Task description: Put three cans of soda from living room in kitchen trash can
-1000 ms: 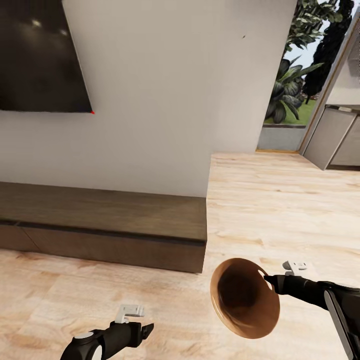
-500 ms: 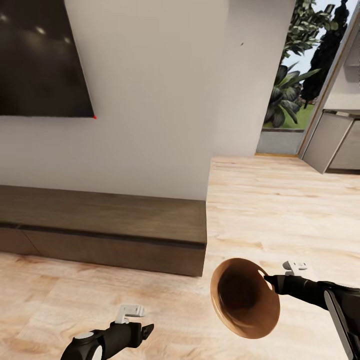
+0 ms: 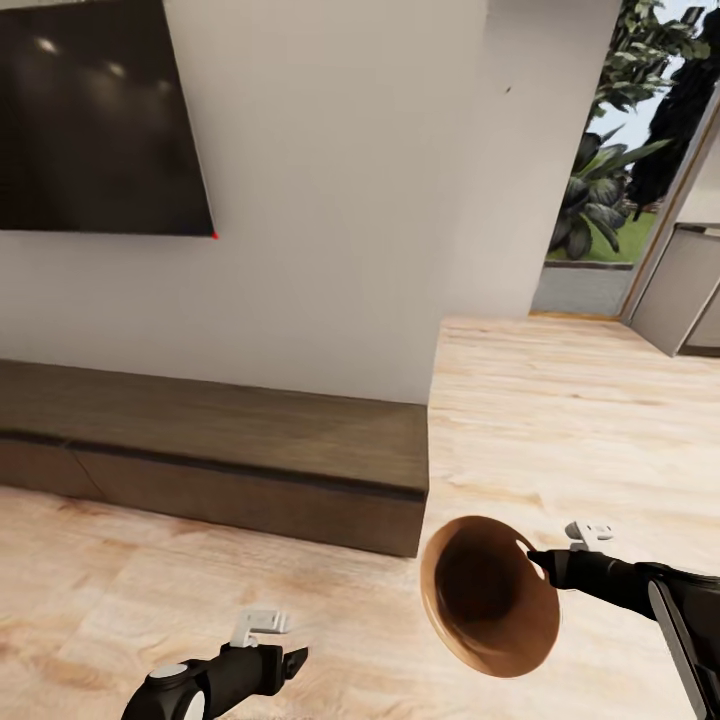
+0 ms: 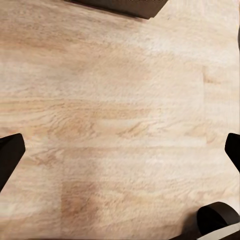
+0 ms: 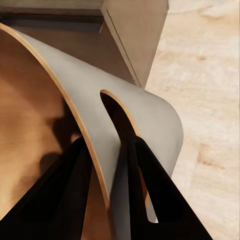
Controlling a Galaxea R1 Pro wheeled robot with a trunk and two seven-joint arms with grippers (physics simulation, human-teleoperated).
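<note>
Right end effector (image 3: 537, 560) grips tash can (image 3: 490, 600) rim near low cabinet (image 3: 250, 455).

The left arm reaches in from the lower left of the head frame, its claw (image 3: 292, 662) spread wide with nothing between the fingers. The right claw (image 3: 535, 560), at lower right, is clamped on the tash can (image 3: 490, 598) rim.

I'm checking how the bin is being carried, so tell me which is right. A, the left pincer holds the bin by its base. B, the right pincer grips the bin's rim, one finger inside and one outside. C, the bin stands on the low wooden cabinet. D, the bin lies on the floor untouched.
B: the right pincer pinches the bin at its rim, a finger on each side of the wall.
</note>
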